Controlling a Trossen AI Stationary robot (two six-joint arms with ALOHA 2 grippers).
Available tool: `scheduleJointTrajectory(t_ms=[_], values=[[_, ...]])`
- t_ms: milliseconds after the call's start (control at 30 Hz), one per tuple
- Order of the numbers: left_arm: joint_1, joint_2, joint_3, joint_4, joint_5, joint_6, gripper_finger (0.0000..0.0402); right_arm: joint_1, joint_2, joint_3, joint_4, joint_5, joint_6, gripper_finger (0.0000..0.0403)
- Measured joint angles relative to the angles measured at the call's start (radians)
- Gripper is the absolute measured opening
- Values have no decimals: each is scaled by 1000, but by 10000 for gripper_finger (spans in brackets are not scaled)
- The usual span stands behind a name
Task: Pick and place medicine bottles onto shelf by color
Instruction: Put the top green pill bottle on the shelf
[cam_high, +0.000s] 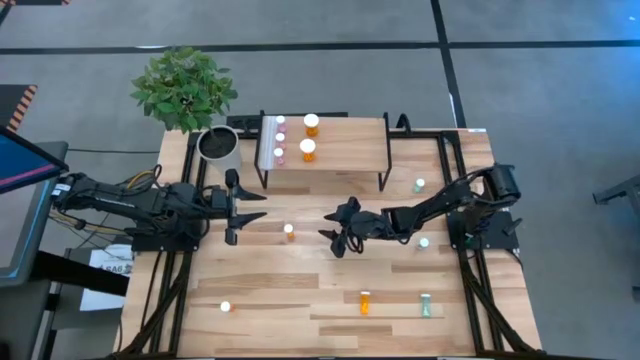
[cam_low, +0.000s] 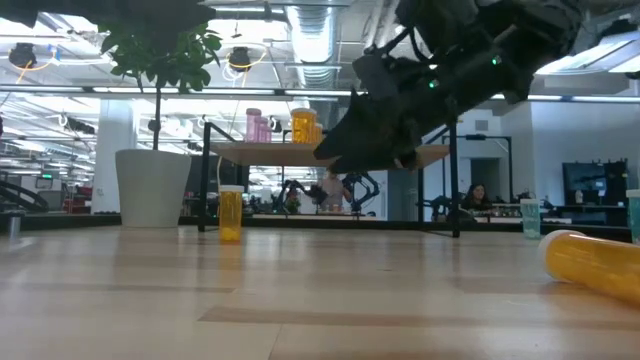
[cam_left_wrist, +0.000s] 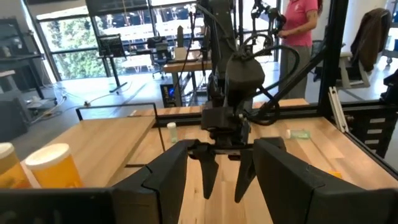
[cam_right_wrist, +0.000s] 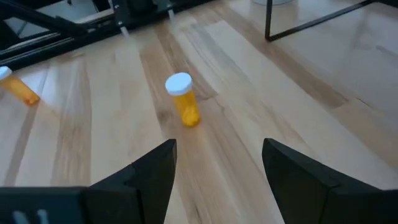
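A small orange medicine bottle with a white cap stands upright on the table, also visible in the high view. My right gripper is open just to its right, slanting down toward it, with nothing between its fingers. My left gripper hangs open and level to the left of the bottle, holding nothing. The shelf stands at the far edge. On it are three pink bottles and two larger orange ones.
Pale green bottles stand at the right. An orange bottle lies near the front edge, and a white-capped one stands front left. A plant pot sits left of the shelf. A person stands beyond the table.
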Motion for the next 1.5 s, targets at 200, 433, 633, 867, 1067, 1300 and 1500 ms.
scheduleJointTrajectory(t_ms=[200, 433, 633, 867, 1067, 1300, 1500], values=[[0, 46, 0, 28, 0, 0, 173, 0, 0, 1, 64, 0, -31, 260], [0, 99, 0, 60, 1, 10, 173, 19, -11, 0, 66, -3, -33, 260], [0, 104, 0, 61, -2, 12, 173, 58, -45, 1, 37, -4, -30, 260], [0, -35, -9, -37, -151, -14, 173, 107, -212, 0, -239, 27, 48, 260], [0, -172, -99, 54, -105, -16, 173, 175, -382, 0, -567, 152, 131, 260], [0, -237, -127, 68, -116, -7, 173, 194, -549, 0, -1053, 183, 583, 260], [0, -235, -128, 69, -119, 0, 173, 185, -593, 0, -1371, 235, 877, 260]])
